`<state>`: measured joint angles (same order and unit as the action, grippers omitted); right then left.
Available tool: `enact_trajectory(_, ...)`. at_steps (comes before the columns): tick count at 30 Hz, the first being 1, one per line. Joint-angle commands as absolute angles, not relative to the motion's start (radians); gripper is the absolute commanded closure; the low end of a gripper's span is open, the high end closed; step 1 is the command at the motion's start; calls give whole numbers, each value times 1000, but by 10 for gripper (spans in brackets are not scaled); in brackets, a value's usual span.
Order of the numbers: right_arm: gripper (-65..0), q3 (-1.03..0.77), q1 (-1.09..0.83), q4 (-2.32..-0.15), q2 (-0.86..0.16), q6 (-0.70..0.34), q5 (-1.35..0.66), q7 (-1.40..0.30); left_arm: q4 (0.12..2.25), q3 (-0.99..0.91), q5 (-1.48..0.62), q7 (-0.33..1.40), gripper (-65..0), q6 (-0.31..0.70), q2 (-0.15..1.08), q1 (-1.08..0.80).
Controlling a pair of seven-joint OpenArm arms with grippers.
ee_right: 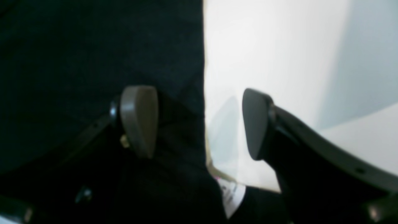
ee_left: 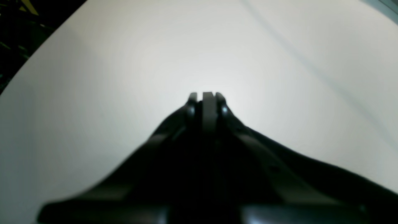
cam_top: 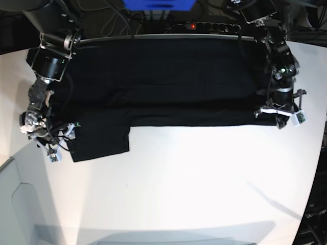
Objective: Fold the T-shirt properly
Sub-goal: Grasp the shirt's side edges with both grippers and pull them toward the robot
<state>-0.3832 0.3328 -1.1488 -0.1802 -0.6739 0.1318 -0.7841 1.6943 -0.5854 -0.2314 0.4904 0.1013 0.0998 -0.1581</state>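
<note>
The black T-shirt [cam_top: 168,81] lies spread along the back of the white table [cam_top: 194,184], with one sleeve [cam_top: 99,138] reaching toward the front at the left. My right gripper [ee_right: 199,123] is open and straddles the shirt's edge: one finger [ee_right: 138,121] is over the cloth [ee_right: 93,56], the other [ee_right: 258,124] over bare table. A small white label [ee_right: 231,196] shows just below. In the base view this gripper [cam_top: 65,140] is at the sleeve's left edge. My left gripper [ee_left: 206,96] is shut on a thin fold of the black cloth, at the shirt's right front corner [cam_top: 278,116].
A power strip with a red light [cam_top: 191,25] and cables lie behind the table's back edge. The table's right edge curves away [cam_top: 319,153]. A grey surface [cam_top: 20,204] adjoins the front left. White tabletop lies in front of the shirt.
</note>
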Motion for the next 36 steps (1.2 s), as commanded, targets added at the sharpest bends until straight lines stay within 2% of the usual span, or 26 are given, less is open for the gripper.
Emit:
enact_trajectory(1, -411, -384, 351, -1145, -186, -698, 142, -792, 1715, -588, -232, 463, 0, 104, 111, -153)
enact_trajectory(5, -300, -384, 351, -1130, -185, -698, 142, -792, 1713, -588, -229, 463, 0, 104, 111, -153)
enact_trajectory(9, -118, -381, 348, -1130, -183, -698, 142, -797, 1713, -588, -229, 463, 0, 104, 113, -153)
enact_trajectory(11, -4, -381, 348, -1130, -183, -698, 142, -799, 1713, -588, -229, 463, 0, 104, 113, -153)
enact_trajectory(17, 0, -386, 349, -1205, -183, -698, 142, -794, 1716, -588, -232, 463, 0, 102, 113, -151)
enact_trajectory(27, 0, -386, 300, -1580, -160, -698, 143, -803, 1748, -587, -234, 463, 0, 102, 111, -142)
enact_trajectory(36, 0, -386, 243, -1804, -111, -698, 142, -799, 1801, -588, -234, 463, 0, 101, 111, -143)
